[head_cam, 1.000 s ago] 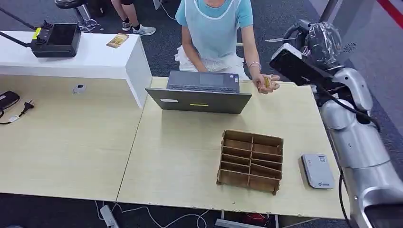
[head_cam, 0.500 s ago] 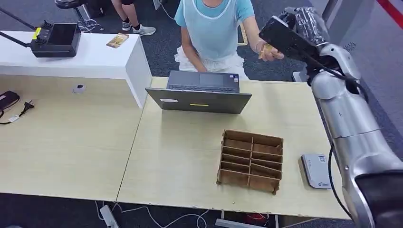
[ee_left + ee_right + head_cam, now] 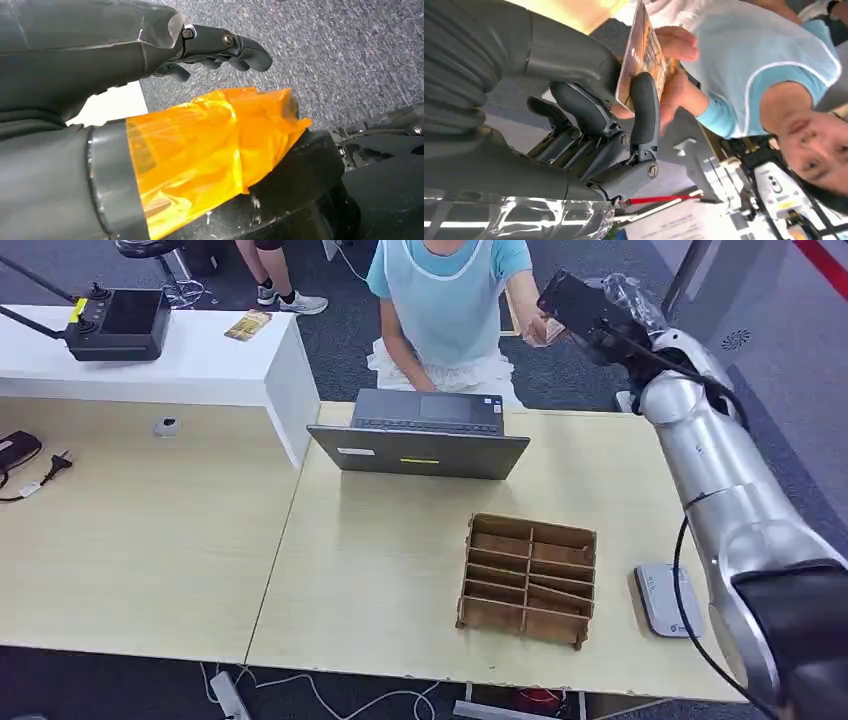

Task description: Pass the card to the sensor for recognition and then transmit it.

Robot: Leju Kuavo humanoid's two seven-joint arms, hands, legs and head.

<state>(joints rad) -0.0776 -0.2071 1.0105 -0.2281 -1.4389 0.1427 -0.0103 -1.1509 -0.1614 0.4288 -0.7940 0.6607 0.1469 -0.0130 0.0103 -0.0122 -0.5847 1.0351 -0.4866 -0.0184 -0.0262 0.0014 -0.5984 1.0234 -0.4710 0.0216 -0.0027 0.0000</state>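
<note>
A tan-orange card (image 3: 642,47) stands on edge between my right hand's grey thumb (image 3: 574,57) and a dark finger (image 3: 644,107). A person's hand (image 3: 676,70) holds its far side. In the head view my right hand (image 3: 578,308) is raised high beyond the table's far right corner, meeting the person's hand (image 3: 536,328) and the card (image 3: 554,333). The grey-white card sensor (image 3: 667,599) lies on the table near the right front edge. My left hand (image 3: 215,47) hangs over grey carpet and holds nothing, its fingers loosely bent and its thumb wrapped in orange film.
An open laptop (image 3: 421,436) sits mid-table in front of the seated person (image 3: 447,300). A brown wooden divider box (image 3: 528,578) stands left of the sensor. A white side table (image 3: 190,360) carries a black controller (image 3: 116,324).
My right arm swung away from the table toward the person. Their hand rose to meet mine, and the card now sits between my thumb and finger.
</note>
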